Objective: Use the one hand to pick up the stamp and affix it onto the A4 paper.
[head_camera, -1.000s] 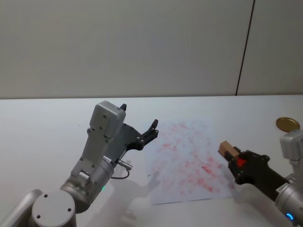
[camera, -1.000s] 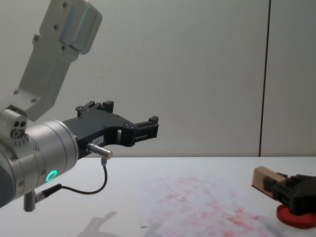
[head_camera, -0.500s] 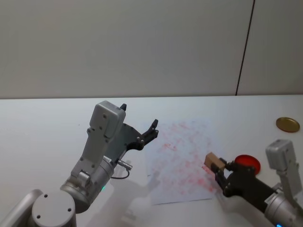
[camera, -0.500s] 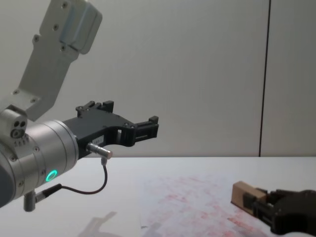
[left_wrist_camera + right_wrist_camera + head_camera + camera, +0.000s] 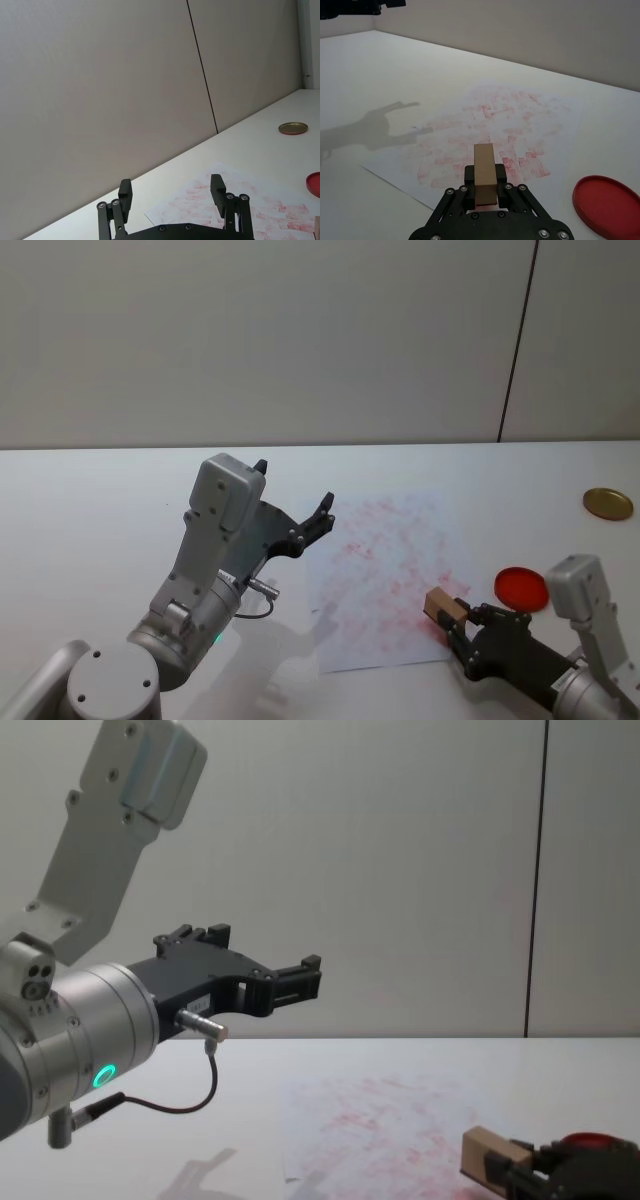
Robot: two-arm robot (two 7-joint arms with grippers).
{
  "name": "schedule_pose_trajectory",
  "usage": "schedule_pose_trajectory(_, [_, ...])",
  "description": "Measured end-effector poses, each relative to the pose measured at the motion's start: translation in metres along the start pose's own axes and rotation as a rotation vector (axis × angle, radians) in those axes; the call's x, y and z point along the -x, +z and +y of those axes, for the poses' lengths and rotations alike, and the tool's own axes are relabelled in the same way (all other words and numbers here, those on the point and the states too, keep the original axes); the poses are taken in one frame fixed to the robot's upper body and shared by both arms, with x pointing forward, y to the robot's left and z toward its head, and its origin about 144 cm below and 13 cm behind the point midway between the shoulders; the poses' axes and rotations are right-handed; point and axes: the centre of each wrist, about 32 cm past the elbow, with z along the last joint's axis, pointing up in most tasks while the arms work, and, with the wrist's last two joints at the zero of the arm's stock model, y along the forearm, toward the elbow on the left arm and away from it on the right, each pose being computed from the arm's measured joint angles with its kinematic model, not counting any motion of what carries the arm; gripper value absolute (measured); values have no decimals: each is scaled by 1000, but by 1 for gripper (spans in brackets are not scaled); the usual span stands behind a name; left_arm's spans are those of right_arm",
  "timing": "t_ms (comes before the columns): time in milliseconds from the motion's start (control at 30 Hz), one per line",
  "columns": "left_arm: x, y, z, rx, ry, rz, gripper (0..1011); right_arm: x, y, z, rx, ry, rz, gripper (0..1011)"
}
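Note:
The stamp [image 5: 440, 602], a light-tan wooden block, is clamped in my right gripper [image 5: 455, 620], which is shut on it. It hangs over the near right part of the A4 paper [image 5: 385, 560], a white sheet covered in faint red marks. In the right wrist view the stamp [image 5: 484, 170] sticks out between the black fingers [image 5: 470, 176] above the paper [image 5: 510, 125]. The chest view shows the stamp [image 5: 490, 1158] low at the right, just above the paper [image 5: 370, 1130]. My left gripper [image 5: 294, 483] stands open, raised left of the paper, holding nothing.
A flat round red ink pad [image 5: 522, 586] lies on the table right of the paper, close beside my right gripper. A small gold lid [image 5: 608, 503] sits farther back at the right. The white table [image 5: 90, 520] stretches out to the left.
My right gripper has carried the stamp leftward and nearer, from over the paper's right edge to over the paper's near right part, uncovering the pad. The left arm has not moved.

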Motion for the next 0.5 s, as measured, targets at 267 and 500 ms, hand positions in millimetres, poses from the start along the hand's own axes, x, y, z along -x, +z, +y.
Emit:
schedule_pose_trajectory(267, [0,0,0,0,0,0,993,1,-4,-1,28,7,-2,219])
schedule_pose_trajectory(500, [0,0,0,0,0,0,993,2,-7,-1,47,11,-6,219])
